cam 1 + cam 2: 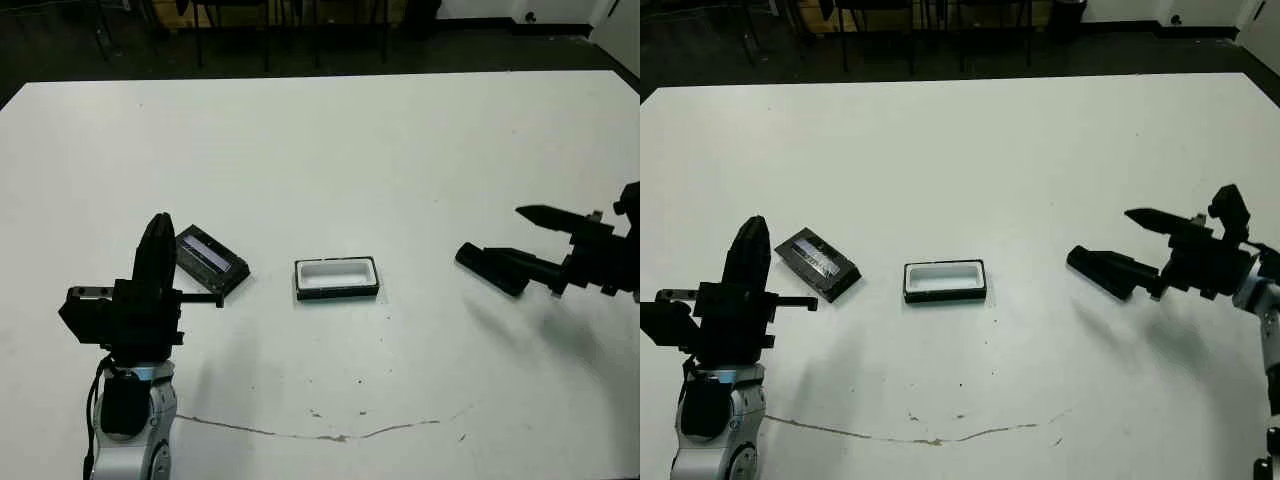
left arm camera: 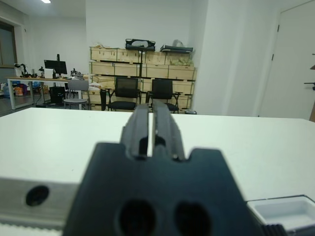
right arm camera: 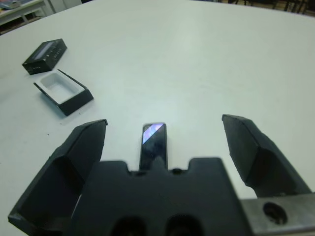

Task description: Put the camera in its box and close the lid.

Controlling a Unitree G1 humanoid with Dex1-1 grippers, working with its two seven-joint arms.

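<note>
Nothing packed yet, all 3 pieces apart on the white table (image 1: 400, 150)

Box (image 1: 337, 278) sits open and empty; lid (image 1: 211, 258) lies off to its left, camera (image 3: 153, 144) well to its right, lying below the spread fingers of the right gripper (image 3: 167, 132), ungrasped. Left gripper (image 2: 150, 127) is pressed closed on nothing, near the lid

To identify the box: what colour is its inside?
White inside the box, with black outer walls; clearest in the left eye view.
</note>
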